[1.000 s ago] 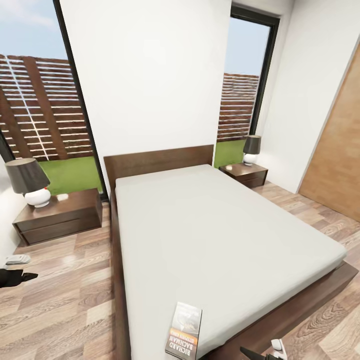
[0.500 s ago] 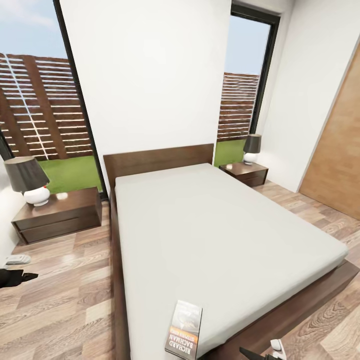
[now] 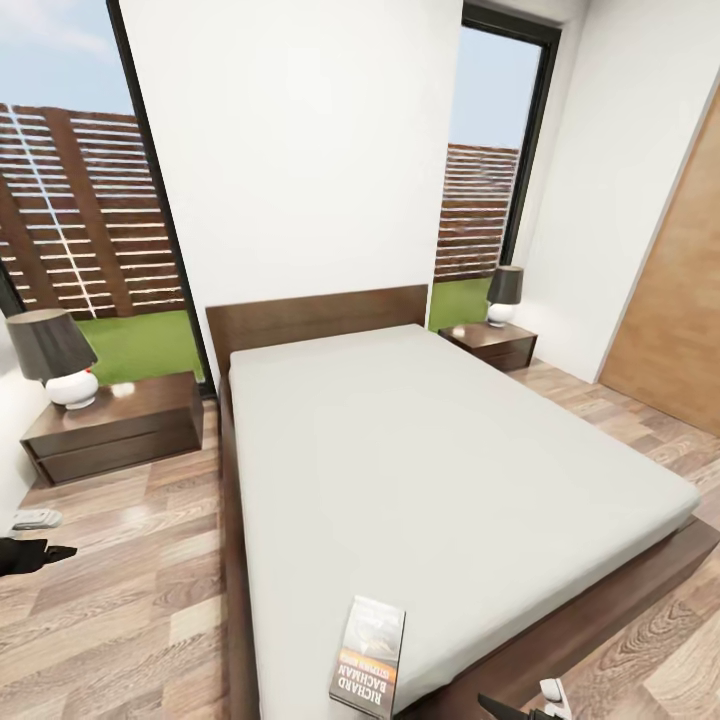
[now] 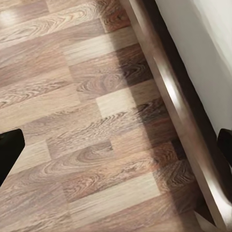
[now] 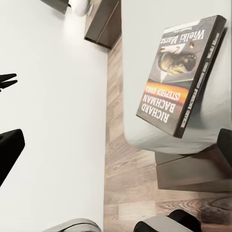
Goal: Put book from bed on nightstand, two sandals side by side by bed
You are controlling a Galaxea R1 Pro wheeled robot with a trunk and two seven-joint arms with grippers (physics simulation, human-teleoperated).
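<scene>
**Robot at the foot of the bed, book not yet picked up**

The right gripper has its jaws parted and holding nothing: in the right wrist view the two dark fingertips sit at opposite edges of the picture, with the book in the gap between them but still apart from both. The left gripper is likewise spread and empty, looking down at bare wood floor just beside the bed's dark side rail.

The book lies flat on the pale mattress at the foot edge of the bed, toward its left corner, with its spine close to the mattress edge and its cover up. In the head view the left arm's tip hangs over the floor off the bed's left side, and a small part of the right arm shows at the foot rail.

Two nightstands flank the headboard: the left nightstand and the right nightstand, each carrying a lamp and each with free top surface. No sandals can be made out in these pictures.

The step in hand looks like the approach to the book. The next move probably calls for bringing the right gripper down around the book's edge that overhangs or nears the mattress border, since a thin flat book offers little to pinch from above. After that the base would have to travel along the bed to a nightstand.
</scene>
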